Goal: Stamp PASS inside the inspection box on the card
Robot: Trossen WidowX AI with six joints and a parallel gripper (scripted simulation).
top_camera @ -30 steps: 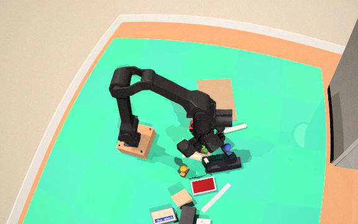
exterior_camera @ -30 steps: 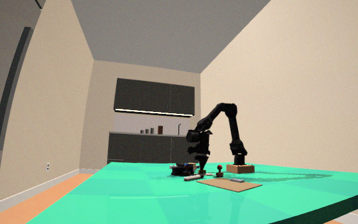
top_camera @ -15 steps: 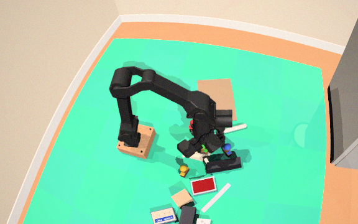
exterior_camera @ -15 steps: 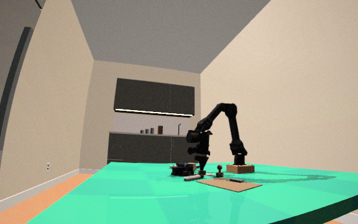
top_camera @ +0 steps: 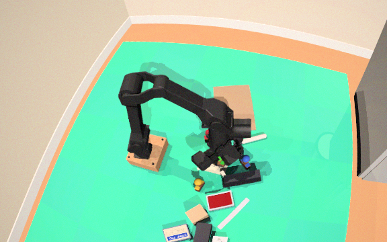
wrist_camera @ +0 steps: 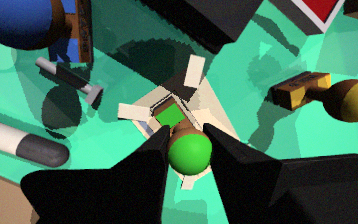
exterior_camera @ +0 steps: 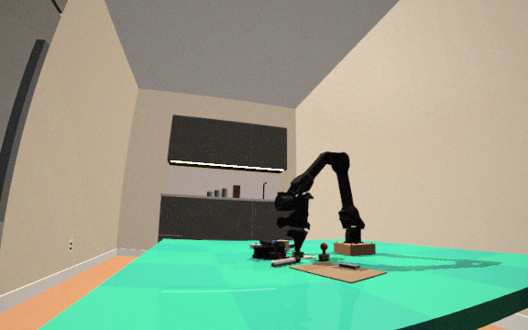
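My gripper points down and is shut on the green-knobbed stamp, gripping below the knob. The stamp's base with a green top patch is over the pale card, within or beside a dark outline partly hidden by it. Whether its face touches the card cannot be told. White strips lie at the card's edges. Its print area is hidden under the stamp. A red ink pad in a white-rimmed tray lies farther off.
A black box stands close beside the card. Blue, yellow and red knobbed stamps stand around. A bolt, a white marker and a brown board are nearby.
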